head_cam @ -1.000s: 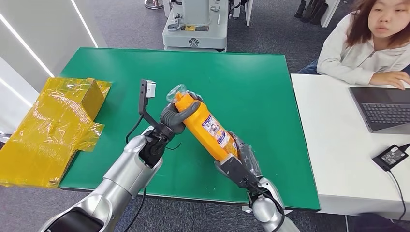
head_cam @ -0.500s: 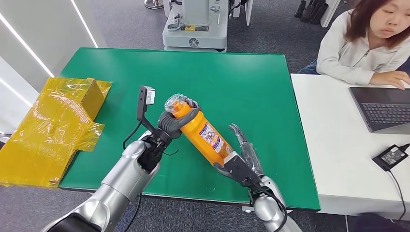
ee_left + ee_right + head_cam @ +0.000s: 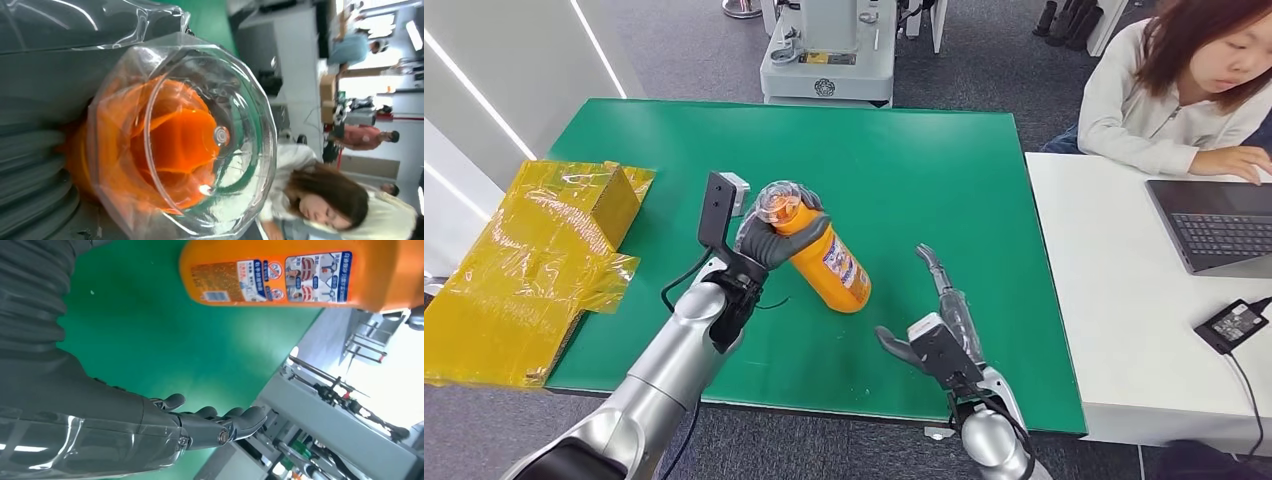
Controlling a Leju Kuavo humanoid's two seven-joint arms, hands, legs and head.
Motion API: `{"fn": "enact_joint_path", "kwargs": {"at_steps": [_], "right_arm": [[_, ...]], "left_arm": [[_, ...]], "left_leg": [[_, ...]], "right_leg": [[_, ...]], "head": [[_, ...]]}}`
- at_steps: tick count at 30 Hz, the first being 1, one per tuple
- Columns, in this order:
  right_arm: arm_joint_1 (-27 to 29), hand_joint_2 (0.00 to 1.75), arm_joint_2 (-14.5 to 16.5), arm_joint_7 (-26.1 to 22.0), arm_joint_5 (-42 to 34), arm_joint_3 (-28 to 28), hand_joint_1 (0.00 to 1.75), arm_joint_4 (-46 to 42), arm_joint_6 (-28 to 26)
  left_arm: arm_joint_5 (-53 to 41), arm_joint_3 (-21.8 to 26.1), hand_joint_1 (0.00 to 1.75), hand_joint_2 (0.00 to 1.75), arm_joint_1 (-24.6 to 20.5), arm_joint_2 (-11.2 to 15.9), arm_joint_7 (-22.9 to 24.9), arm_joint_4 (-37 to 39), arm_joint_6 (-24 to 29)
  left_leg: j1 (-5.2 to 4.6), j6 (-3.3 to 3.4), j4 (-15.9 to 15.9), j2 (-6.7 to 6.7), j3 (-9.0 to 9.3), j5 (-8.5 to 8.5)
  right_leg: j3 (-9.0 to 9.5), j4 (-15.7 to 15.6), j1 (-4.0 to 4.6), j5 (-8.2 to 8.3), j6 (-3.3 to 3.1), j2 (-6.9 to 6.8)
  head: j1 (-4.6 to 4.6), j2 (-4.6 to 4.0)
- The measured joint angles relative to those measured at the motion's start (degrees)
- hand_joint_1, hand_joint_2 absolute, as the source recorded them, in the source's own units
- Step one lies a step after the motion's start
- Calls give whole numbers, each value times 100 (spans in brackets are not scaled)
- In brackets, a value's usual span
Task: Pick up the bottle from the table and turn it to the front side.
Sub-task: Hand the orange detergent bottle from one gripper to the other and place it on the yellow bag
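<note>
**Bottle in my left hand**

My left hand (image 3: 769, 238) grips the orange bottle (image 3: 822, 262) near its clear cap, tilted above the green worktop (image 3: 924, 170). My right hand (image 3: 939, 325) holds nothing, fingers spread, just beside the bottle's base and apart from it.

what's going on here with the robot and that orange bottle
The robot's left hand grips the orange bottle near its clear cap, holding it tilted over the green table. The right hand is open beside it, fingers spread, holding nothing. The bottle's printed label faces the right wrist camera. A person sits at the white desk with a laptop, not involved.
</note>
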Motion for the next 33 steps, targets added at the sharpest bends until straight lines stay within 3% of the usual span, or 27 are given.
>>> {"fn": "enact_joint_path", "kwargs": {"at_steps": [5,9,16,19,25,33], "right_arm": [[257,175,-80,-97,-41,-72,0,-471,-86],[476,175,-152,-174,-123,-122,0,-904,-149],[990,175,-302,-239,-120,-225,0,-1754,-185],[1167,175,-347,-268,-119,-268,0,-2018,-186],[1356,175,-384,-324,-101,-316,0,-2268,-163],[1754,175,-403,-350,-88,-449,0,-2671,-76]], "left_arm": [[-1342,19,175,175,-52,198,-350,-342,799],[-2802,59,175,175,-103,367,-459,-670,1734],[-5666,95,175,175,-172,803,-142,-979,3256],[-6359,96,175,175,-198,1012,-76,-961,3700],[-8271,93,175,175,-274,1339,661,-355,4551],[-9937,225,175,175,-288,1848,1847,1033,4636]], "left_leg": [[1,0,-1,1,1,0],[1,0,-1,1,1,0],[0,-1,-2,5,1,0],[1,-1,-3,6,2,0],[0,-3,-5,15,6,2],[3,-5,-9,21,6,1]], "right_leg": [[-1,1,0,0,0,1],[-1,2,1,0,0,1],[-1,1,0,-1,0,4],[-2,1,1,-2,0,4],[0,3,0,0,-1,12],[-3,5,1,-2,-4,21]], "head": [[0,0],[-1,0],[0,0],[-1,0],[0,0],[-1,0]]}}
